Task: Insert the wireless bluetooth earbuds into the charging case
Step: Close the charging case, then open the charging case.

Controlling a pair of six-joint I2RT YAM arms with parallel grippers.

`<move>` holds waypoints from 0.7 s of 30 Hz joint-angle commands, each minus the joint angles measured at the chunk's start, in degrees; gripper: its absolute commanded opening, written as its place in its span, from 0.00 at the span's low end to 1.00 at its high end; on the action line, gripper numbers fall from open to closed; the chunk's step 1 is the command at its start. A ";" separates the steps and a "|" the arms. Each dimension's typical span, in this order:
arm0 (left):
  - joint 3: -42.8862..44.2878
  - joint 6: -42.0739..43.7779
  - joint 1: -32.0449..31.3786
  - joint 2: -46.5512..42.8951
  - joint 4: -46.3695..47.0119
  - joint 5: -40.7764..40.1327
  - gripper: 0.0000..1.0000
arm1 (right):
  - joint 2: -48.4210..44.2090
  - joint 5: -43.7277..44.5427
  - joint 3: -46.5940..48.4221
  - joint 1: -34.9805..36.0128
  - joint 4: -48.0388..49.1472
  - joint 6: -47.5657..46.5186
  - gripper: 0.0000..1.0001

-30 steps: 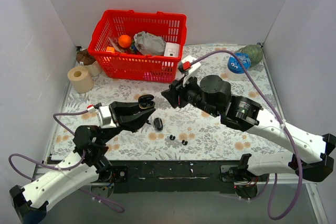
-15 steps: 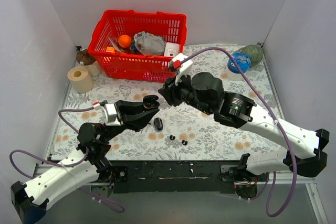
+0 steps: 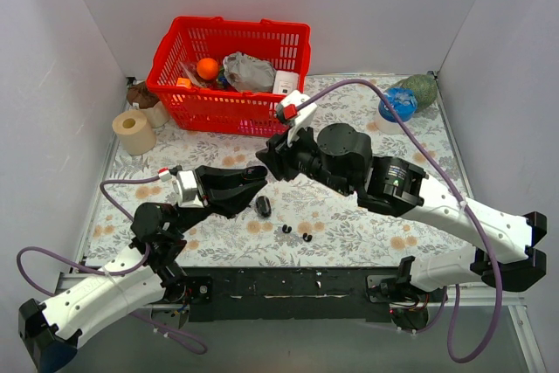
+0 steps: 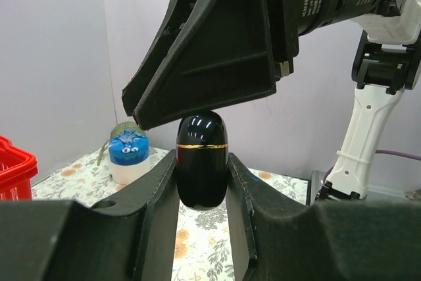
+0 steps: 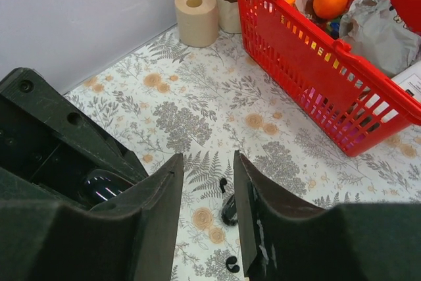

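Note:
My left gripper (image 3: 255,174) is shut on a glossy black egg-shaped case piece with a gold band (image 4: 202,136) and holds it upright above the table. My right gripper (image 3: 262,162) is open and empty, its fingers (image 4: 217,64) right over the top of that piece. In the right wrist view the right gripper (image 5: 208,162) frames the table below. A second black rounded piece (image 3: 263,207) lies there, also visible in the right wrist view (image 5: 229,210). Two tiny black earbuds (image 3: 286,229) (image 3: 307,238) lie beside it, one far (image 5: 223,184), one near (image 5: 231,264).
A red basket (image 3: 175,85) with an orange and packets stands at the back left. A toilet roll (image 3: 134,132) sits to its left. A blue-topped jar (image 3: 397,104) and a green object (image 3: 421,89) are at the back right. White walls close in three sides.
My right gripper has moved left and now sits right over the left gripper's tips. My left gripper has pushed slightly right and forward, still holding the black piece.

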 commanded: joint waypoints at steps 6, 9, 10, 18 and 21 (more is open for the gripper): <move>-0.69 -0.27 0.05 -2.34 0.45 -0.16 0.00 | -4.61 12.20 -2.05 0.10 3.85 0.43 0.57; -0.87 -0.35 0.05 -3.31 -0.51 -0.69 0.00 | -5.93 11.69 -2.84 -0.16 4.73 -0.36 0.58; -0.78 -0.27 0.05 -3.66 -0.60 -1.12 0.00 | -6.72 8.20 -3.89 -0.16 5.34 -1.23 0.57; 0.88 -0.62 0.05 -4.54 -0.87 -7.72 0.00 | -8.49 -6.34 -7.25 0.89 6.76 -4.05 0.56; 2.46 -0.27 0.05 -2.78 -1.57 -5.97 0.00 | -7.25 -6.60 -6.28 1.51 6.23 -4.14 0.56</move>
